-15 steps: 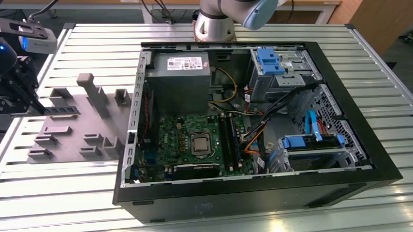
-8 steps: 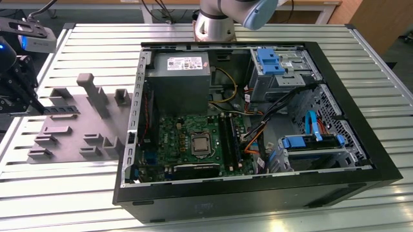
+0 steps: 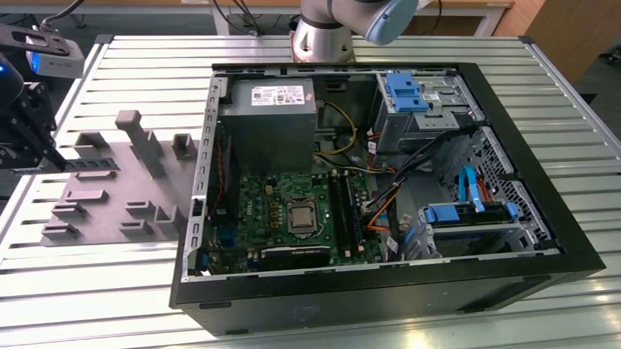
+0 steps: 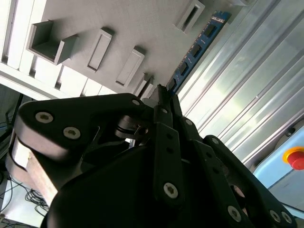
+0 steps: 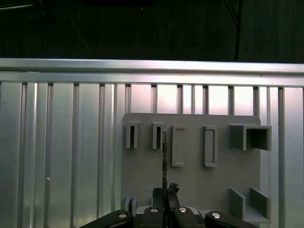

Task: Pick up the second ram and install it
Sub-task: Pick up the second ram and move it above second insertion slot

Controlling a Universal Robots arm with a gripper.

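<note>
The second ram (image 3: pixel 95 166) is a thin blue-green stick with dark chips, standing on edge over the grey fixture plate (image 3: pixel 107 207) at the exterior view's left. My black gripper (image 3: pixel 55 158) is at the stick's end nearest the table edge. In the second wrist view the ram (image 4: pixel 197 47) runs away from the gripper (image 4: pixel 164 92), whose fingers are pressed together on its near end. In the first wrist view I see the ram (image 5: pixel 164 152) edge-on, rising from the gripper (image 5: pixel 165 191) across the fixture plate (image 5: pixel 190 183). Whether the stick still rests on the plate, I cannot tell.
An open black computer case (image 3: pixel 388 298) fills the middle of the slatted metal table (image 3: pixel 116 291), with the green motherboard (image 3: pixel 281 196) and long black slots (image 3: pixel 345 211) inside. Grey blocks (image 3: pixel 136 142) rise from the fixture plate. A red button (image 4: pixel 295 157) sits beyond the table.
</note>
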